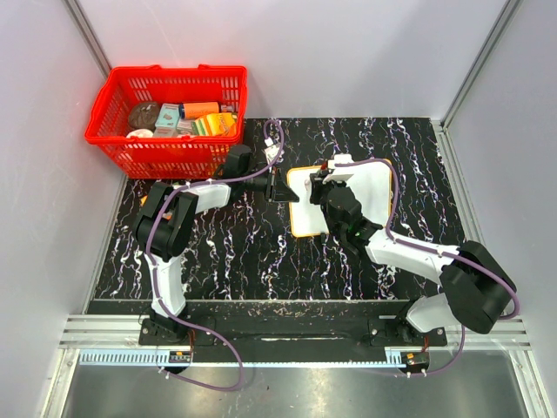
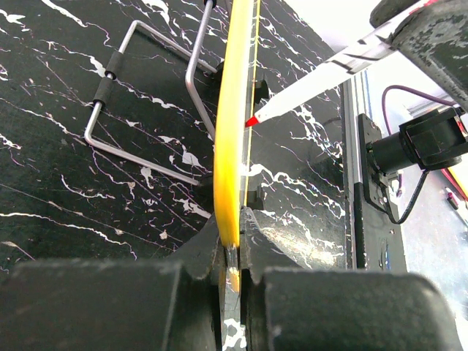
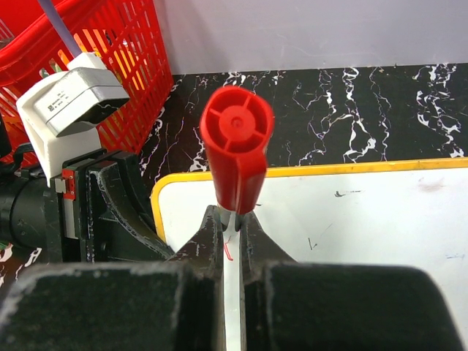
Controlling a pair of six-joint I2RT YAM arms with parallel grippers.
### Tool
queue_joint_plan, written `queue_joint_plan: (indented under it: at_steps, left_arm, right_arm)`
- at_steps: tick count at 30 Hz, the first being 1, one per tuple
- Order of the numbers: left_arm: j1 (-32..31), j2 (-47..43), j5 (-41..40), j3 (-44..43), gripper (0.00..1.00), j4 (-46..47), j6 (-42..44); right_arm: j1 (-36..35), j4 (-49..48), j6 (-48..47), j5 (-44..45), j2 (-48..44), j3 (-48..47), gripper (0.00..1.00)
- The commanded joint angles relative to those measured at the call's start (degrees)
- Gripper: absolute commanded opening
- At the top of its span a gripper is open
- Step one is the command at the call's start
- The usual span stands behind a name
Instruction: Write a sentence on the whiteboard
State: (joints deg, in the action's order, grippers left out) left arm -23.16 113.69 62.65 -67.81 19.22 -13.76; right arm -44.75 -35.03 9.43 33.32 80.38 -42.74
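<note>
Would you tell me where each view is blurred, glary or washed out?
Top view: sharp and evenly lit, the whiteboard nearly washed out. Left wrist view: the left gripper is dark and soft up close, the upper right corner blown out. Right wrist view: the right gripper is blurred, the red marker fairly crisp.

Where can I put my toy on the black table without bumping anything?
Bare table lies right of the whiteboard, and in front of it between the left arm and right arm. Crowded: the red basket corner and the board's left edge.

No writing on the whiteboard (image 3: 380,219) is legible.
</note>
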Motion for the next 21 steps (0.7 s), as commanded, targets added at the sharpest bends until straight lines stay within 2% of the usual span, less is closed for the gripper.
queue_joint_plan:
  at_steps: [1,21]
  left_arm:
    - [-1.7,3.0,-2.5,0.7,0.0,-4.5,7.8]
    - [-2.0,3.1,-3.1,0.2,0.0,-5.7,8.7]
  right_arm:
    - [0.5,0.9,0.7,-0.1,-0.4,0.0,0.0]
    - [0.8,2.1,0.8,2.7,-2.5,2.1,0.0]
